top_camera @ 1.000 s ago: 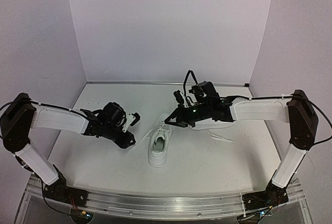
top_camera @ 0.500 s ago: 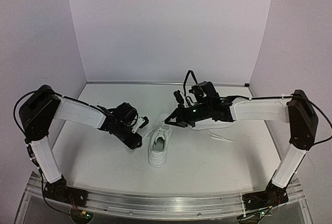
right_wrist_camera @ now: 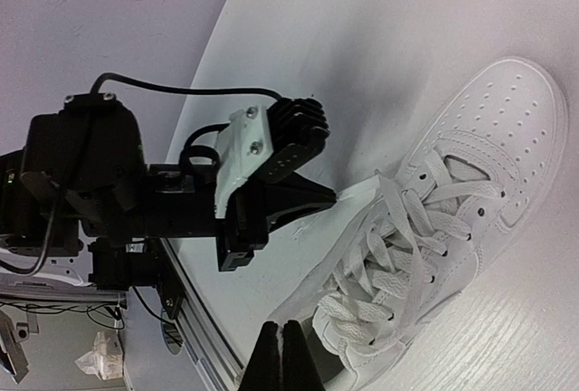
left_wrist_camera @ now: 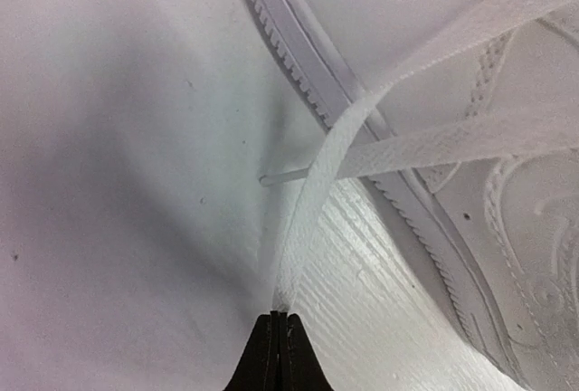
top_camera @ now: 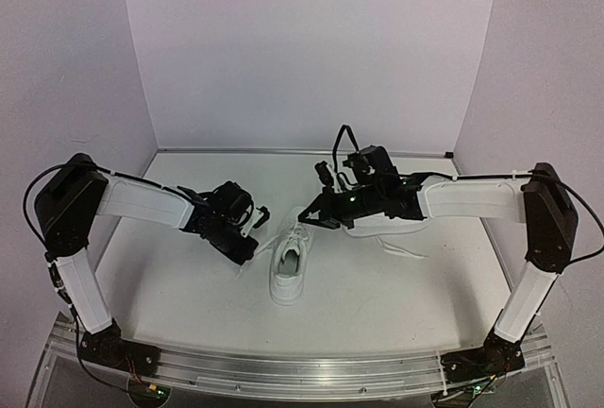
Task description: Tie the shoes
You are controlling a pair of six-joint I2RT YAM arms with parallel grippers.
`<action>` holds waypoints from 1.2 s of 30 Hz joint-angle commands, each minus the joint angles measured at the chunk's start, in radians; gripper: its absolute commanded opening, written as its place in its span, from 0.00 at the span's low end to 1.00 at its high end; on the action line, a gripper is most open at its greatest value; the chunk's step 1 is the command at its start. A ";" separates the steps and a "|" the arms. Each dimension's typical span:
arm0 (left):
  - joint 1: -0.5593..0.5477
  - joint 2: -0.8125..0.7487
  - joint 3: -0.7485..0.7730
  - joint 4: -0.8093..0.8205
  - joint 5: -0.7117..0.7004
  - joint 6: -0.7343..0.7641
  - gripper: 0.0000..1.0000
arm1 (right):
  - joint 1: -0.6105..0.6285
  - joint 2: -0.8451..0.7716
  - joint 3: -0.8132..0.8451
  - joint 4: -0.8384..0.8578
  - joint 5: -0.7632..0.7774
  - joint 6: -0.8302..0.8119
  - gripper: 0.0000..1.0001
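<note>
The middle sneaker [top_camera: 286,280] is set near the centre of the counter [top_camera: 189,285], with its heel toward 6 o'clock and its lacing toward 12. The second sneaker [top_camera: 377,229] is seen at about 2 o'clock from it, largely covered by the right arm, and a loose lace end [top_camera: 402,253] is laid on the counter at its 5 o'clock.

The left claw [left_wrist_camera: 279,341] is placed at about 9 o'clock of the middle sneaker, just beside its sole. Its fingers are pressed together on a lace [left_wrist_camera: 317,192], which curves from the tips toward the lacing.

The right claw [right_wrist_camera: 282,353] is positioned over the 12 o'clock end of the same sneaker. Its fingers are seen pressed together, but whether anything is pinched between them cannot be told.
</note>
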 commanded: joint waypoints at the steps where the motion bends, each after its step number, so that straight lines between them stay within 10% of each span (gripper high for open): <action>1: -0.003 -0.203 0.014 -0.035 -0.090 -0.053 0.00 | 0.006 0.013 0.024 0.025 0.017 -0.015 0.00; 22: -0.046 -0.917 -0.162 -0.161 0.076 -0.274 0.00 | 0.006 0.030 0.036 0.025 0.050 -0.017 0.00; 36: -0.072 -0.880 -0.173 -0.310 0.132 -0.245 0.00 | 0.006 0.022 0.051 0.022 0.064 -0.014 0.00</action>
